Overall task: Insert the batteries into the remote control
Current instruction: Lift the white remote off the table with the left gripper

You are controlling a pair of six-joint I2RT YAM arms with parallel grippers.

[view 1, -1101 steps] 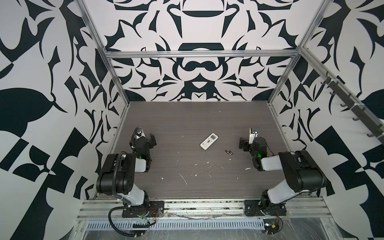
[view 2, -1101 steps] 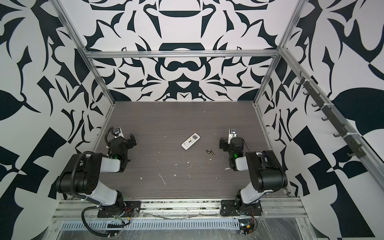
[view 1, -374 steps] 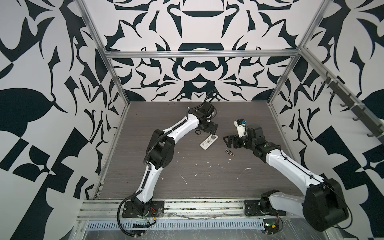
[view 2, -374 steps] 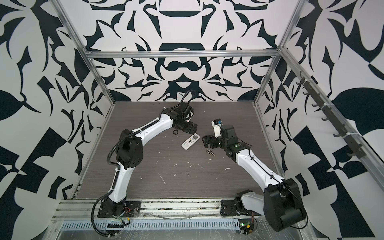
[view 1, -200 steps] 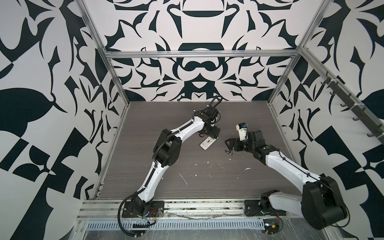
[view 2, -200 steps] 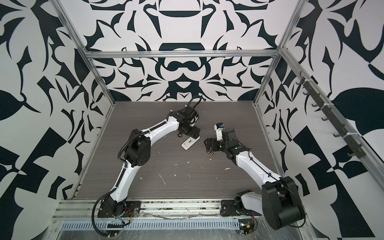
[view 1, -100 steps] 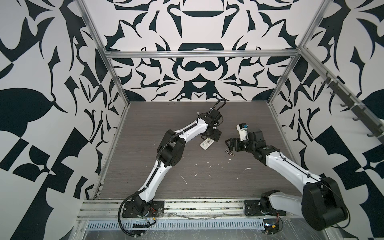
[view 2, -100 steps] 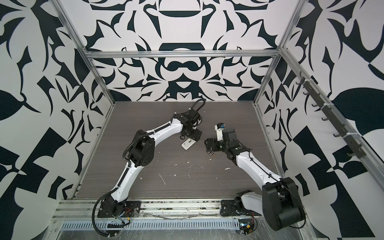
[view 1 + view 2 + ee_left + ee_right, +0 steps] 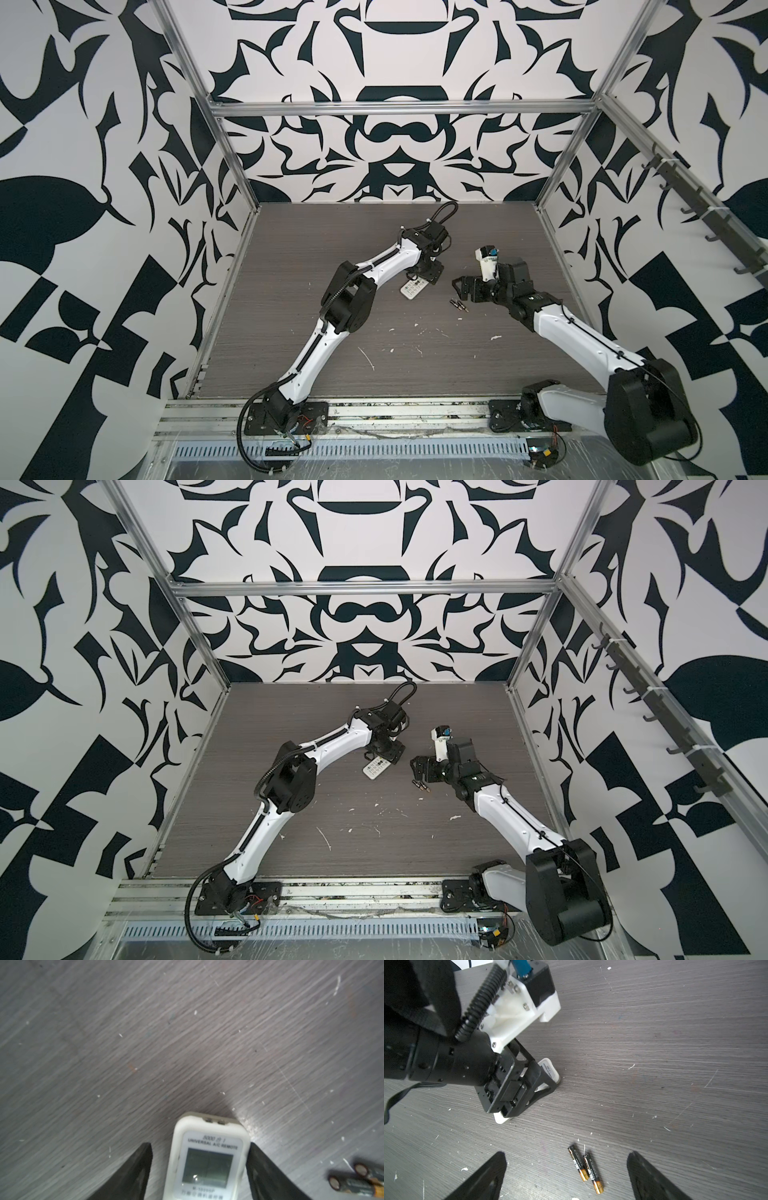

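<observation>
Two batteries (image 9: 458, 304) lie side by side on the bench (image 9: 291, 257), just right of the remote control (image 9: 414, 287). We see the left jaws open astride its screen end, the right jaws wide open over the batteries.

1. Twin arms, the left arm (image 9: 386, 266) and the right arm (image 9: 577, 332), wear glossy white shells, most links traced by a thin black line, in both top views.
2. Bulky matte-black joint housings (image 9: 349, 303) break up the white. Black base plates (image 9: 286, 419) at the counter's 6 o'clock edge trail red wires.
3. A ribbed black hose (image 9: 481, 1001) runs beside a white camera bracket (image 9: 517, 1007) studded with silver screws and topped by a blue plug (image 9: 521, 966).
4. The right gripper (image 9: 566, 1153) ends in tapered black fingers (image 9: 483, 1178).
</observation>
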